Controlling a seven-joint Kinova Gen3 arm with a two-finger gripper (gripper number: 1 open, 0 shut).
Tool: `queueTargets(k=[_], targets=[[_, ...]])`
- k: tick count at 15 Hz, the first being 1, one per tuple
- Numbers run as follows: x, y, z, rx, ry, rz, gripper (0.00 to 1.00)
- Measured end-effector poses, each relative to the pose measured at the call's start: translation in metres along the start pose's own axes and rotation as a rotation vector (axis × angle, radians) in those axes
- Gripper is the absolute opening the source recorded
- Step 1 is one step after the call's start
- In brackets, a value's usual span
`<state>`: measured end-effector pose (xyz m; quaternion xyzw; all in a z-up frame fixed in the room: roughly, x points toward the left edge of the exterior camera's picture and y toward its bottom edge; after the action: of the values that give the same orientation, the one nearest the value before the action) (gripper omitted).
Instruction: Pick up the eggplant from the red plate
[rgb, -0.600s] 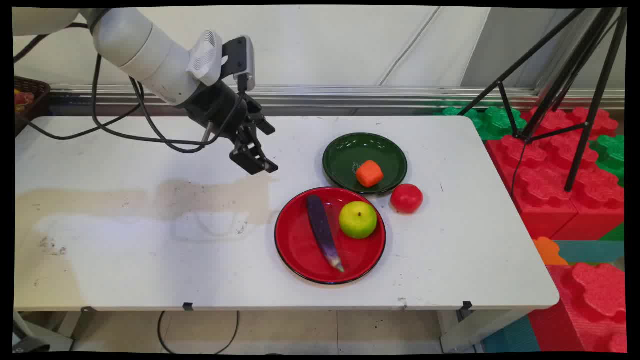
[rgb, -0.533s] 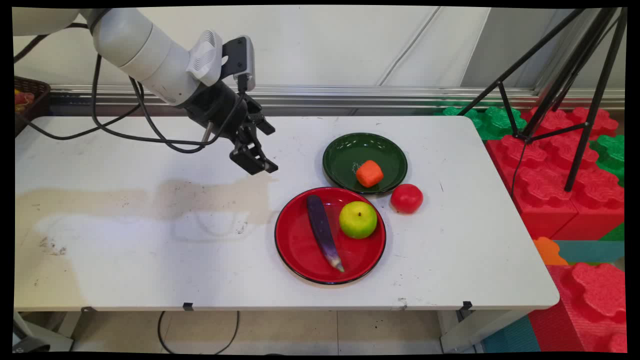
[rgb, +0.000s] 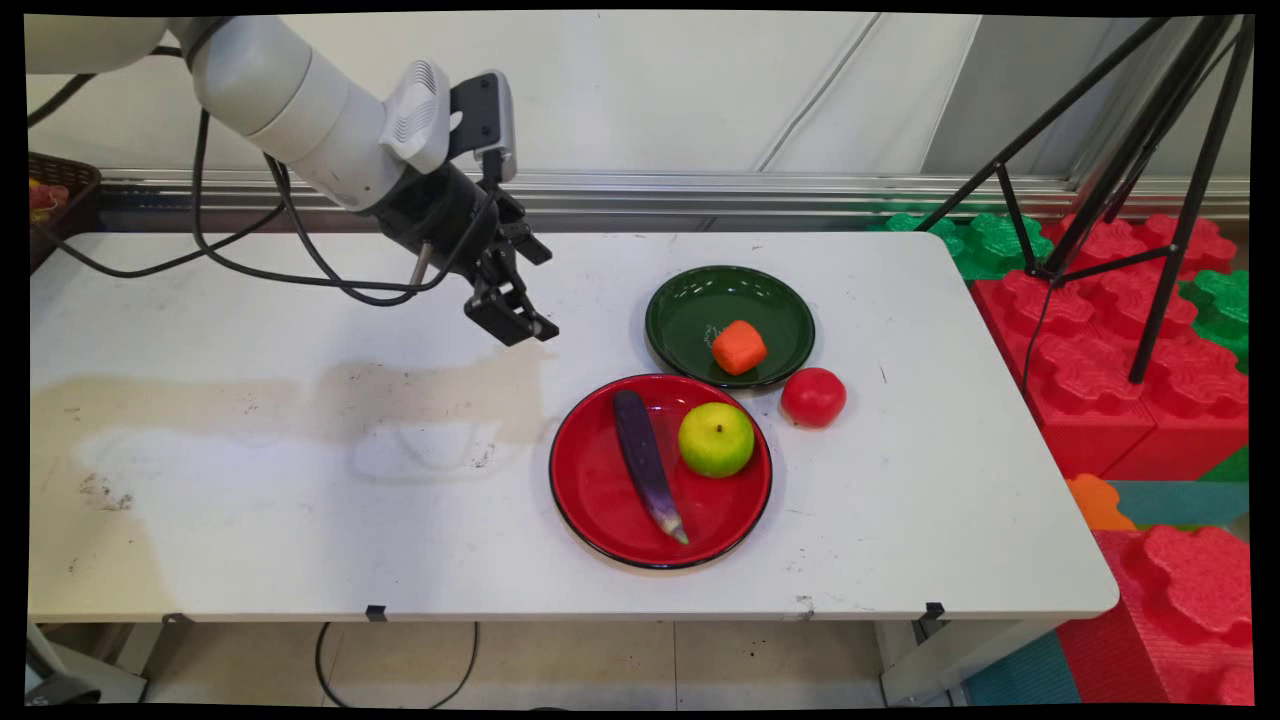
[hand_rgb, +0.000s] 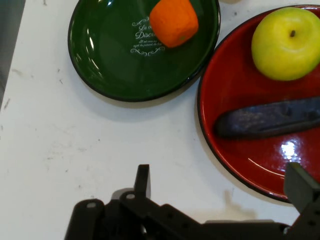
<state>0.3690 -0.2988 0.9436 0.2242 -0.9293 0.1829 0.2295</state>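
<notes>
My gripper (rgb: 512, 325) hangs above the white table (rgb: 300, 520), clear of its surface and to the left of both plates. My fingers (hand_rgb: 143, 180) stand wide open, one at the left and one at the far right of the hand view, and they hold nothing.

The nearest item is the red plate (rgb: 600, 500), which lies just ahead of me and toward the table's near side. In the hand view my right finger overlaps the rim of the red plate (hand_rgb: 210, 125); it hovers above the rim and does not touch it.

Contents of the red plate:
- A purple eggplant (rgb: 647, 463) lies flat across the middle, its stem end toward the near edge.
- A green apple (rgb: 716, 439) sits upright just beside the eggplant (hand_rgb: 270, 119), stem dimple up.

The green plate (rgb: 690, 310) sits behind the red one, their rims almost touching. It carries an orange carrot piece (rgb: 739, 347) near its front side, next to white lettering on the plate floor.

A red tomato (rgb: 813, 396) rests on the bare table, just right of both plates.
</notes>
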Motion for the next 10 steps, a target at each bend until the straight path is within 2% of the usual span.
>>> queueTargets(k=[5, 10], targets=[[0.011, 0.012, 0.005, -0.013, -0.011, 0.025, 1.00], [0.031, 0.025, 0.016, -0.069, -0.036, 0.134, 1.00]])
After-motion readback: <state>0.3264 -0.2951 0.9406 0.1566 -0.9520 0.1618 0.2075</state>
